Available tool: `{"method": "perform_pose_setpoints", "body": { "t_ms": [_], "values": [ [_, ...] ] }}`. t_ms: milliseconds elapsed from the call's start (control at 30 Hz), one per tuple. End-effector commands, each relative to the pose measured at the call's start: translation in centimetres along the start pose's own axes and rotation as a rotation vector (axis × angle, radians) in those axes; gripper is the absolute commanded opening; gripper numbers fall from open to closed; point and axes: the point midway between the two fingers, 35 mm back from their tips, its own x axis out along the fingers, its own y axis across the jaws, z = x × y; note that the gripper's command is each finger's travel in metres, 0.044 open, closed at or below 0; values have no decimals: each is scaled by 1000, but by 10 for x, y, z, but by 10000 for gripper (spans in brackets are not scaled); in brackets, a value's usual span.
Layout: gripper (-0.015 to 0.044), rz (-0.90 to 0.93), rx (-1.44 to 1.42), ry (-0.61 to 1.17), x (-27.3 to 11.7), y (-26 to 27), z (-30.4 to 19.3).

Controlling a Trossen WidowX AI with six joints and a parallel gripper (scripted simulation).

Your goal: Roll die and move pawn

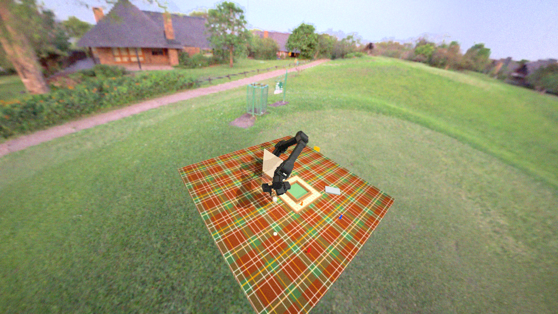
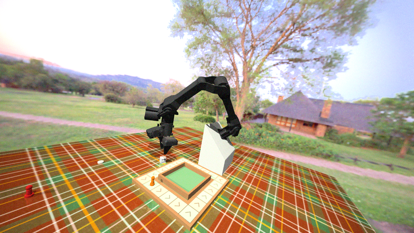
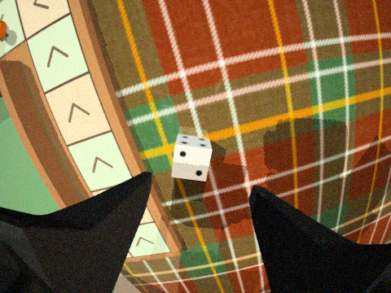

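Die (image 3: 191, 158) sits on the plaid cloth (image 3: 305, 16), just beside the board's outer edge but not on it, and outside the tray. White cube, black pips; the exact count on its top face is hard to read from the wrist view (two pips show on the face turned to the camera, more on the one above).

Gripper (image 2: 166, 149) hangs directly above the die, fingers pointing down, tips apart from it with a clear gap of air between. Jaws stand partly open with nothing between them; in the wrist view the die lies ahead of the two dark fingers, roughly on the line between them.

Board (image 2: 189, 216) next: ring of pale squares with arrow marks around the wooden tray (image 2: 185, 177) with its green floor. Orange pawn (image 2: 152, 181) upright on a ring square along the left side.

Farther out: a white wedge-shaped block (image 2: 215, 150) behind the board, a red peg (image 2: 28, 191) and a small white disc (image 2: 100, 161) well apart on the cloth.

Step in hand, as I judge it: pick-up approach, die not yet grasped. Next move calls for a straight descent until the fingers bracket two opposite faces, then a close. Board edge is near the left finger, so watch for a snag there.
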Motion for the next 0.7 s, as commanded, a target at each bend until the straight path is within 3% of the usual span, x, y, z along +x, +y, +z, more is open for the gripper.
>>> {"method": "perform_pose_setpoints", "body": {
  "t_ms": [0, 667],
  "values": [
    [275, 24, 10, 1, 0, 5, -1],
    [275, 25, 10, 1, 34, 6, -2]
  ]
}}
